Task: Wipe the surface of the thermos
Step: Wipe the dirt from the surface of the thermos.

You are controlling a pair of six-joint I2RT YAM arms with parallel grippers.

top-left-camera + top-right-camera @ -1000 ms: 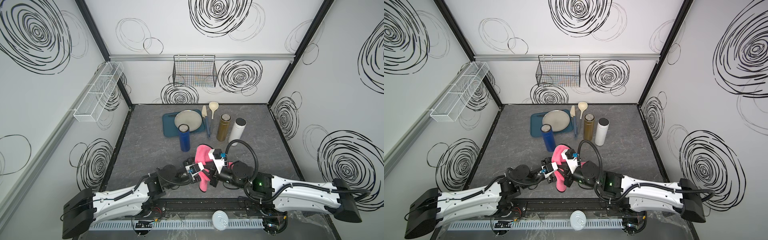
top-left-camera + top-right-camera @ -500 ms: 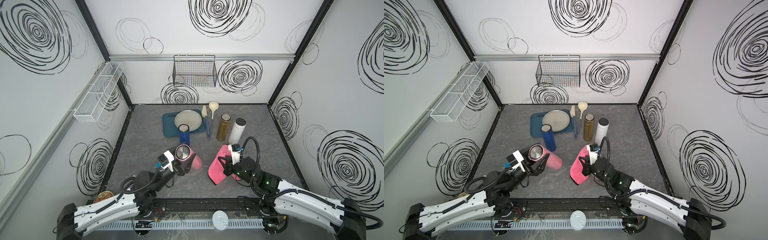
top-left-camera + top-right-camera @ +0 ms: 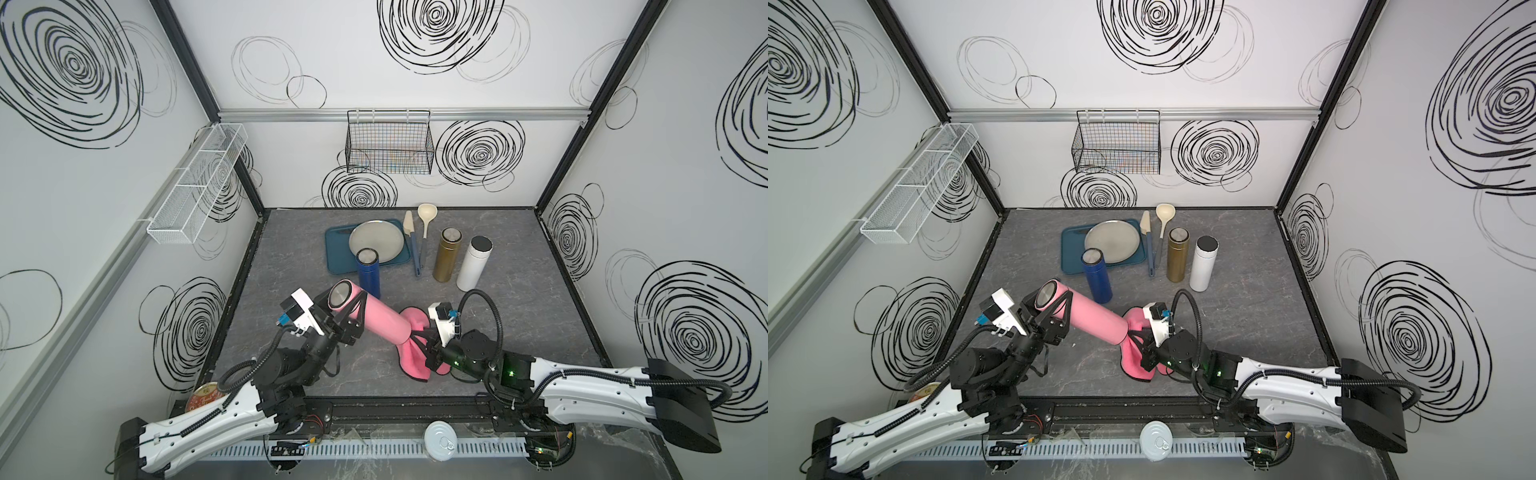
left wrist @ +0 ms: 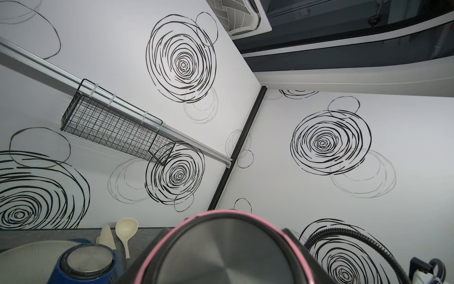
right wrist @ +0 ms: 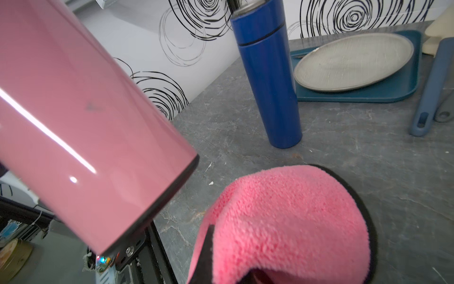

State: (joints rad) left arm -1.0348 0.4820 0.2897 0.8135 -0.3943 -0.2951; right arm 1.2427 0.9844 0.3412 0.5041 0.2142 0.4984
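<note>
1. Half a second back the two arms stood apart in front of the blue thermos (image 3: 369,278). They have since closed in again, and the base of the pink thermos (image 3: 376,319) now meets the pink cloth (image 3: 415,362) in both top views.
2. A second ago both sets of fingers were bunched together with the cloth, nearer the robot than the blue thermos.
3. The left fingers (image 3: 360,309) are clamped round the pink thermos just below its steel cap.
4. That thermos is lifted off the desk (image 3: 519,291) and tilted. Its cap end is up, on the robot's left of the blue thermos, and its base slopes down to the robot's right of it, on the near side.
5. The right fingers (image 3: 424,344) are pinched shut on the pink cloth, which hangs down in a fold with its lower edge on the desk.
6. In the right wrist view a strip of desk shows between the pink thermos (image 5: 86,123) and the cloth (image 5: 282,221). I cannot tell whether they touch elsewhere.
7. The blue thermos stands upright just behind the tilted pink one, at the near edge of a teal tray (image 3: 337,259) that carries a grey plate (image 3: 376,241).
8. A gold thermos (image 3: 446,255) and a white thermos (image 3: 473,264) stand upright to the blue thermos's right, well apart from both arms.
</note>
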